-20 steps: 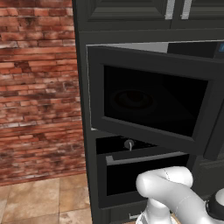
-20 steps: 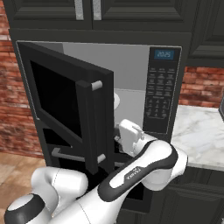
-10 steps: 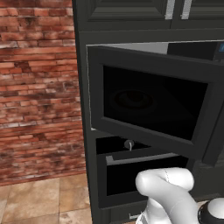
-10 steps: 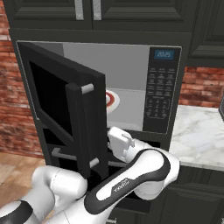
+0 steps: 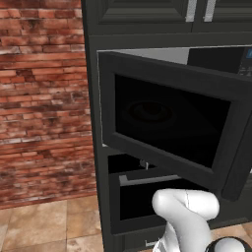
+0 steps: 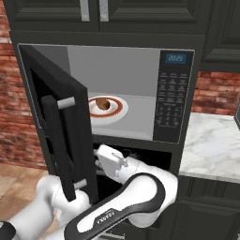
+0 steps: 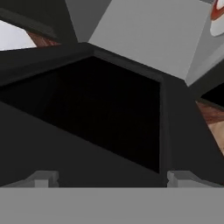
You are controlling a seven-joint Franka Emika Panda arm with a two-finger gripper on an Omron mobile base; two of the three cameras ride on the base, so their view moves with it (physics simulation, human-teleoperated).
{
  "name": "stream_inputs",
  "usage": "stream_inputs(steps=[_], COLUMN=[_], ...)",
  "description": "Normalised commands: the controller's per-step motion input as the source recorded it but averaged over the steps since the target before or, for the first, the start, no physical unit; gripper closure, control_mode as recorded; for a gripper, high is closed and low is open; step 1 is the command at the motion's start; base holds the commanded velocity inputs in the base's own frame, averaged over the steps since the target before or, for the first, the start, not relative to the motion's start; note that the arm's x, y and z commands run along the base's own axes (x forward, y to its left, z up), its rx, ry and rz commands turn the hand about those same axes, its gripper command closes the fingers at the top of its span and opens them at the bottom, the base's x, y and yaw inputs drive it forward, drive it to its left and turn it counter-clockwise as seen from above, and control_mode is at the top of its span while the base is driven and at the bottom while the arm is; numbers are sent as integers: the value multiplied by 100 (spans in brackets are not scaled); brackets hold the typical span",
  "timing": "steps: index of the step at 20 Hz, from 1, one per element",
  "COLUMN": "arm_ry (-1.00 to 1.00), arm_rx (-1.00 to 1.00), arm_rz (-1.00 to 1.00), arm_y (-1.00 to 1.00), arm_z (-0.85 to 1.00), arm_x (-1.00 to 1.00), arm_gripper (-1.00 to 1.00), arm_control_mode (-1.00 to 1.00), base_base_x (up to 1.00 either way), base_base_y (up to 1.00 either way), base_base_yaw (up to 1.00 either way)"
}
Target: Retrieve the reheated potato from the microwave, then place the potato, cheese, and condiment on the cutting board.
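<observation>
The microwave (image 6: 176,93) stands open, its dark-glass door (image 6: 56,136) swung out to the left. Inside, the brown potato (image 6: 103,103) lies on a white plate with a red rim (image 6: 119,111). The arm's white hand (image 6: 110,159) sits just below the cavity, close behind the door's lower edge, and its fingers are hidden by the door there. In the hand view my gripper (image 7: 113,178) is open, fingertips far apart with nothing between them, facing the door's inner glass (image 7: 109,113). The plate rim (image 7: 217,17) peeks in at the top right. From the left, the door (image 5: 172,123) hides the cavity.
A black oven with a bar handle (image 5: 147,178) and a knob (image 5: 143,164) sits under the microwave. A marble counter (image 6: 215,150) extends to the right. A brick wall (image 5: 44,98) is at the left, and dark cabinets (image 6: 93,14) hang above.
The hand has dropped from in front of the cavity to below its opening. The door has swung further open to the left, uncovering the plate and potato.
</observation>
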Motion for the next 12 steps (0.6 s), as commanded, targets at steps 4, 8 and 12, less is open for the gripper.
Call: stream_inputs(steps=[4, 8, 12], arm_ry=[0, 0, 0], arm_rx=[0, 0, 0], arm_rz=[9, 8, 14], arm_y=[37, 41, 46], arm_z=[0, 0, 0], arm_x=[-60, -50, -39], arm_gripper=[-100, -100, -100], arm_control_mode=[-100, -100, -100], base_base_x=[0, 0, 0], base_base_y=[0, 0, 0], base_base_yaw=[0, 0, 0])
